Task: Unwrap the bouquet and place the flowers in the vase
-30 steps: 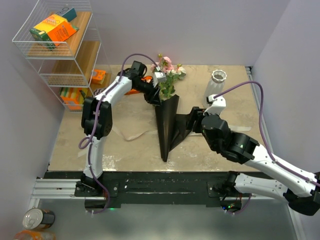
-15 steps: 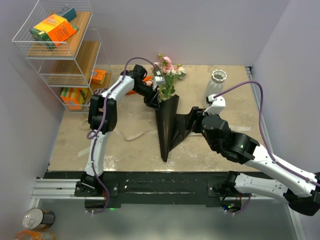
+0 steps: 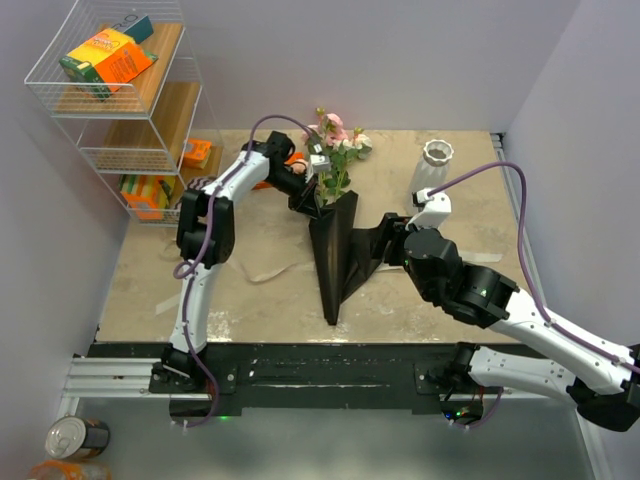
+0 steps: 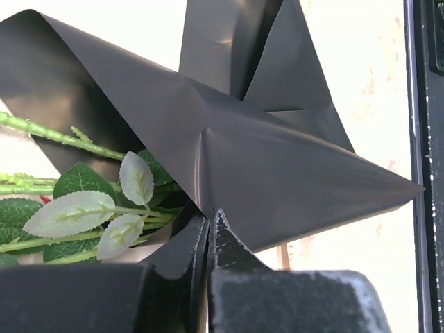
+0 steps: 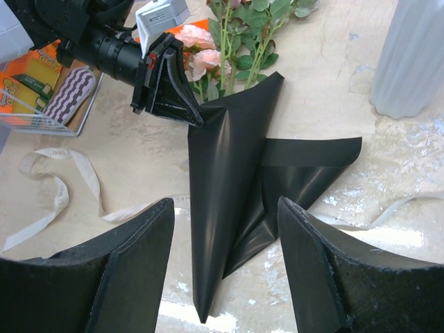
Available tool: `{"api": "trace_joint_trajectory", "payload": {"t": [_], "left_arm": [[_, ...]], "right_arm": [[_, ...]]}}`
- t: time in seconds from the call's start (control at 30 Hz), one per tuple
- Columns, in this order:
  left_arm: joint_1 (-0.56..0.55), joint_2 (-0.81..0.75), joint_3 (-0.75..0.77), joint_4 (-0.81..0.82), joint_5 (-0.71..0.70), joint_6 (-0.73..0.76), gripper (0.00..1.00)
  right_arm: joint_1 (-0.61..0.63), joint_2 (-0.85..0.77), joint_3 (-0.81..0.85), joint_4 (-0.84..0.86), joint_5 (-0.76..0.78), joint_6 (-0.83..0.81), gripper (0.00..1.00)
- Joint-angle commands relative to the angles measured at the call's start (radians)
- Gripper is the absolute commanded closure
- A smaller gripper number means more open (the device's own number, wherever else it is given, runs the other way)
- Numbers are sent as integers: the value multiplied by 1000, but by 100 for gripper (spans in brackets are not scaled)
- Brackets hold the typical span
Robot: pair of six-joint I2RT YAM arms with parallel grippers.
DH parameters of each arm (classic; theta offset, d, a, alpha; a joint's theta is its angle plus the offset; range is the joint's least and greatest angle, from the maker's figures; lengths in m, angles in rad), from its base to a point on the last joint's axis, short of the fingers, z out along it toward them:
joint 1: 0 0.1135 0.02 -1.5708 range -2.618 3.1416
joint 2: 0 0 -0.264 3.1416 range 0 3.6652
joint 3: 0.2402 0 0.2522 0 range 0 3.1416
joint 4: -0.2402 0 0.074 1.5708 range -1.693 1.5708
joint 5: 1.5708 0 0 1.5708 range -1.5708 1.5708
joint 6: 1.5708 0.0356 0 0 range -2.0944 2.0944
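Black wrapping paper [image 5: 222, 159], mid-frame, sat pinched at its upper edge between your left gripper's [image 4: 209, 216] closed fingers, pink flowers [image 5: 239, 31] at its mouth. Your right gripper [image 5: 223, 202] hung open over it, white vase [image 5: 411, 55] upper right.

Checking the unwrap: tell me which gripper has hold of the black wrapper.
The left gripper, shut on the black wrapper at its top edge by the stems; the right gripper is open.

white wire shelf [image 3: 165, 105] far left, orange box [image 3: 110, 57] on top tier, tin can [image 3: 76, 436] bottom-left
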Motion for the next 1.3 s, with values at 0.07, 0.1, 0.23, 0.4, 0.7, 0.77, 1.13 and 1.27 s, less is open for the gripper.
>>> {"api": "trace_joint_trajectory", "payload": {"t": [0.07,0.1,0.23,0.4,0.7,0.77,1.13,1.27], "left_arm": [[-5,-32,92,-20,21,-32,100],[-6,-44,135,-26,22,-44,100],[-29,-123,185,-8,0,-150,100],[-90,-240,134,26,-51,-237,100],[-124,-257,97,71,-249,-408,28],[-115,-286,19,103,-255,-402,26],[81,-230,-115,189,66,-271,20],[123,-231,-102,138,102,-187,19]], "right_arm": [[-1,-24,-5,27,-5,12,36],[-1,-24,-6,30,-7,12,36],[0,-26,-11,38,-10,12,36],[-1,-40,-13,35,-10,12,36],[-1,-56,-25,25,-10,19,35],[-1,-61,-25,25,-10,19,34],[-1,-61,-26,21,-13,6,34],[0,-50,-28,25,-14,-2,34]]}}
